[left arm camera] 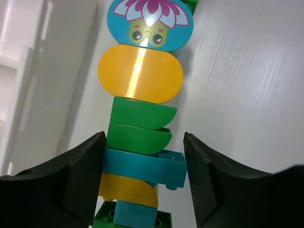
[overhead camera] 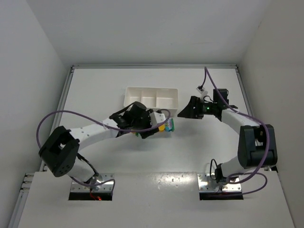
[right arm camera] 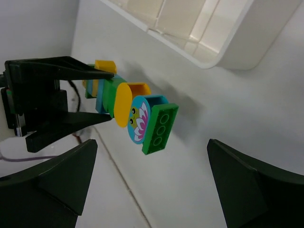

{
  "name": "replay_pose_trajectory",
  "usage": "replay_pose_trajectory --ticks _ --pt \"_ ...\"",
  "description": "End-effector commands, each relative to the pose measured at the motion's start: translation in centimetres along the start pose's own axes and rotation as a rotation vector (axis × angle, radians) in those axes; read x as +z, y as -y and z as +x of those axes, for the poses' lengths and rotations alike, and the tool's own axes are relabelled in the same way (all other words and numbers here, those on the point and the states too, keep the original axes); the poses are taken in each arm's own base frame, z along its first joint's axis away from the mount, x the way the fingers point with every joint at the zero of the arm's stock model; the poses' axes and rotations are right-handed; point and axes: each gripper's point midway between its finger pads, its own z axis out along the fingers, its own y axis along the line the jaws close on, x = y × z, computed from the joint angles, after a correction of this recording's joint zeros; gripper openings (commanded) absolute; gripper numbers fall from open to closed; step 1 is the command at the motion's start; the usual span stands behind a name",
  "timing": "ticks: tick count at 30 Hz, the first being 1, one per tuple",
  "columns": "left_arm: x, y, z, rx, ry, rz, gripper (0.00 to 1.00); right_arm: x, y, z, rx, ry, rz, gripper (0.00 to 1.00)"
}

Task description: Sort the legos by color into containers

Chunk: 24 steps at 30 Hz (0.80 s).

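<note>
Looking down from above, we see the white table (overhead camera: 118, 156) filling the middle of the frame, with the white tray (overhead camera: 151, 88) of three side-by-side compartments in its upper middle. The left arm (overhead camera: 85, 135) sweeps in from the lower left, the right arm (overhead camera: 237, 123) from the lower right.

The right gripper (overhead camera: 183, 113) sits just right of the tray, its jaws spread wide and holding nothing; in its own view (right arm camera: 152, 141) the two fingers frame the lower corners.

The left gripper (overhead camera: 159, 127) sits just below the middle of the tray. In its wrist view (left arm camera: 144, 142) we see the fingers pressed against both sides of the stack of legos (left arm camera: 140, 73), gripping it near one end. The stack is held clear of the table.

The stack runs up that frame: a cyan brick (left arm camera: 147, 166) between the fingers, green bricks (left arm camera: 140, 126), a yellow rounded brick (left arm camera: 140, 90), then a cyan flower-face piece (left arm camera: 151, 21). In the right wrist view a green three-stud brick (right arm camera: 159, 128) caps the stack.
</note>
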Motion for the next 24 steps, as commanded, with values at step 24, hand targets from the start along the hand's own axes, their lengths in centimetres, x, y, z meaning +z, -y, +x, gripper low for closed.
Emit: replay_pose_trajectory --ticks 24 --pt "-2.4 -0.7 -7.6 -0.004 0.232 -0.142 0.09 2.6 -2.9 3.6 0.135 -0.138 -0.271 0.9"
